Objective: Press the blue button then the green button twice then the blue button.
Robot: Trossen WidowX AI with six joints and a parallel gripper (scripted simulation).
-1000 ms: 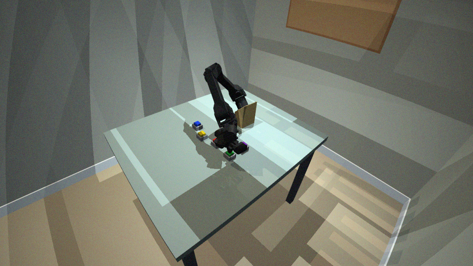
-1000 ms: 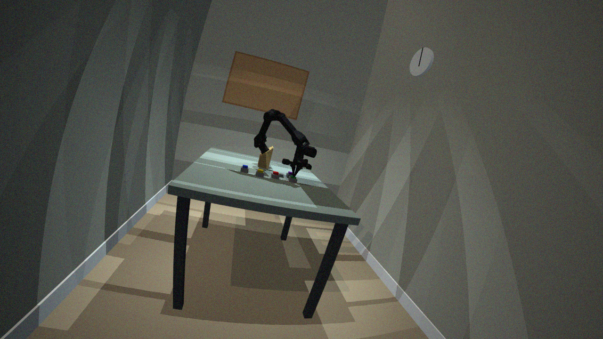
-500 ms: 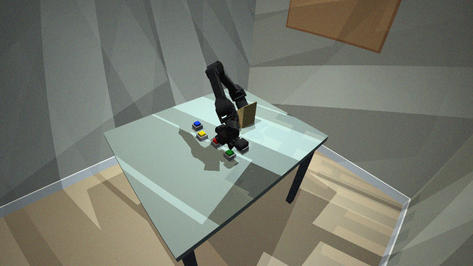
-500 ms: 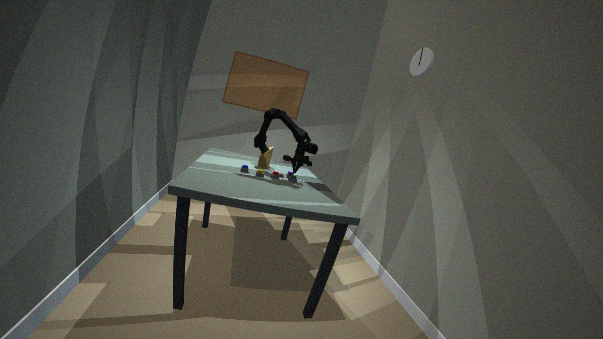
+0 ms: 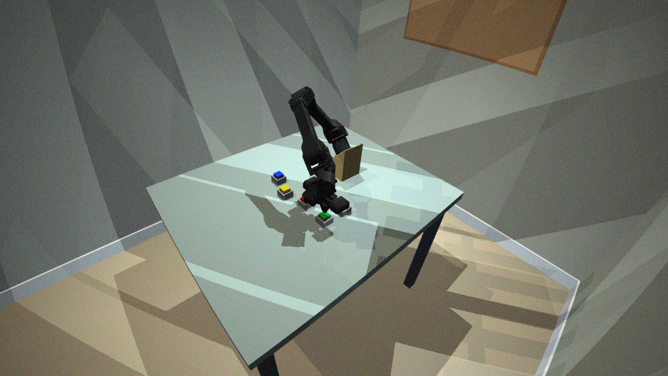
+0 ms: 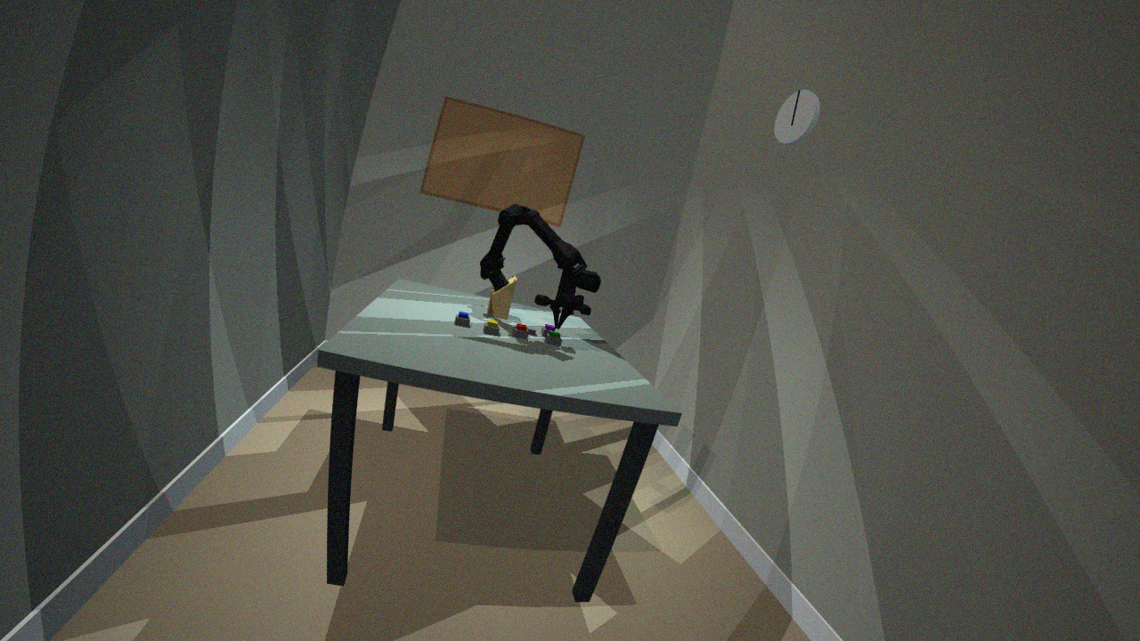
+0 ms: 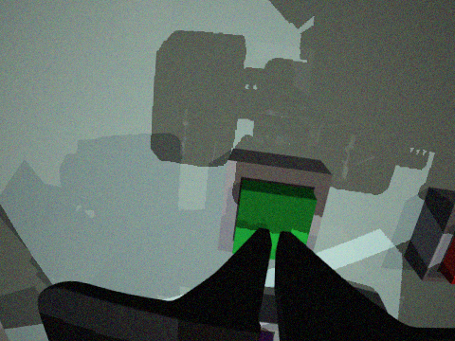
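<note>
The green button (image 5: 324,215) (image 6: 553,336) (image 7: 279,208) sits in its grey housing at the near end of a row of buttons on the table (image 5: 233,266) (image 6: 478,366). My gripper (image 5: 323,208) (image 6: 557,324) (image 7: 272,241) is shut and empty. It points down with its tips right over the green button's near edge; I cannot tell whether they touch it. The blue button (image 5: 278,174) (image 6: 463,315) stands at the far end of the row, well away from the gripper.
A yellow button (image 5: 285,188) (image 6: 492,323) and a red button (image 5: 302,200) (image 6: 521,328) (image 7: 447,261) lie between blue and green. A purple button (image 6: 549,328) sits just behind the green one. A tan block (image 5: 347,162) (image 6: 501,301) stands upright near the arm's base.
</note>
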